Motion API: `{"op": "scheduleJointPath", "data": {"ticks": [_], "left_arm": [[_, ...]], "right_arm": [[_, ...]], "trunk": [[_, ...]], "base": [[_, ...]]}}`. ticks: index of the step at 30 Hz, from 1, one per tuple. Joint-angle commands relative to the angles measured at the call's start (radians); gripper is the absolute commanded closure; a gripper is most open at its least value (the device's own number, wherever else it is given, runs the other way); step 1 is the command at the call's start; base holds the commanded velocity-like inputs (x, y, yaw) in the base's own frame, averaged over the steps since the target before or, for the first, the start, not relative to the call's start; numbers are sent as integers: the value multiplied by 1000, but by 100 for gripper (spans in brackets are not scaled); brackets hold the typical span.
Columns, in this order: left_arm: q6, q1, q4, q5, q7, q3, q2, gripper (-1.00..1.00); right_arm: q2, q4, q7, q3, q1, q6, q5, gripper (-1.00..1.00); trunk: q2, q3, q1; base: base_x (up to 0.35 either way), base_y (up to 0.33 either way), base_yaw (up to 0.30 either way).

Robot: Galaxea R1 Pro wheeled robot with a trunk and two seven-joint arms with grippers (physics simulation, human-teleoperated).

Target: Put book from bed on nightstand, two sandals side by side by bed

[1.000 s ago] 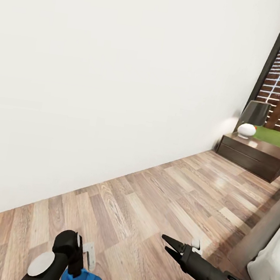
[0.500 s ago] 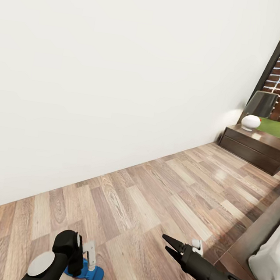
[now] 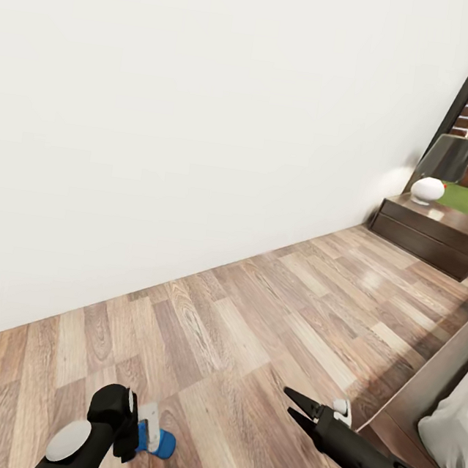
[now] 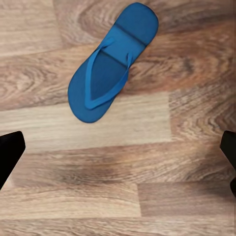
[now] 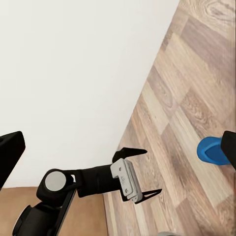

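Swung a little further round over the last second, to judge by how the whole head view has slid: long dark cabinet (image 3: pixel 440 235) with its lamp (image 3: pixel 442 169) now higher and nearer the window corner, more floor across the frame, and less of the blue sandal (image 3: pixel 158 442) peeking out past the left arm. Read as camera and base motion, not as the sandal moving. Left end effector (image 5: pixel 135 174) open, fingers spread with nothing between them, hanging above the wood-plank floor (image 3: pixel 251 325). From the left wrist, one blue sandal (image 4: pixel 110 61) lying flat, strap side up, on the planks, ahead of the spread fingertips and apart from them, so not yet grasped. Right end effector (image 3: pixel 298 411) also open and empty, dark pointed fingers parted over the floor, near the brown base of the bed (image 3: pixel 429 378); pale bedding (image 3: pixel 451 432) just at the edge. Toe of the sandal (image 5: pixel 212 151) visible from the right wrist as well, on the floor beyond the left arm. Probably lining up for a descent onto this sandal; book and second sandal unaccounted for here, so most of the job likely remains
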Motion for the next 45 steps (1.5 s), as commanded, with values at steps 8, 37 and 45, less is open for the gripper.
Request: {"op": "scheduleJointPath", "data": {"ticks": [8, 37, 45], "left_arm": [[9, 0, -2, -3, -6, -1, 0, -100], [8, 0, -4, -2, -10, 0, 1, -100], [8, 0, -4, -2, -10, 0, 1, -100]], "right_arm": [[0, 0, 6, -10, -1, 5, 4, -100], [0, 0, 6, -10, -1, 5, 4, -100], [0, 0, 6, -10, -1, 5, 4, -100]], "trunk": [[-2, -32, 3], [-3, -35, 4], [-3, -35, 4]], "base": [[0, 0, 0], [-30, 29, -67], [-18, 16, 0]]}}
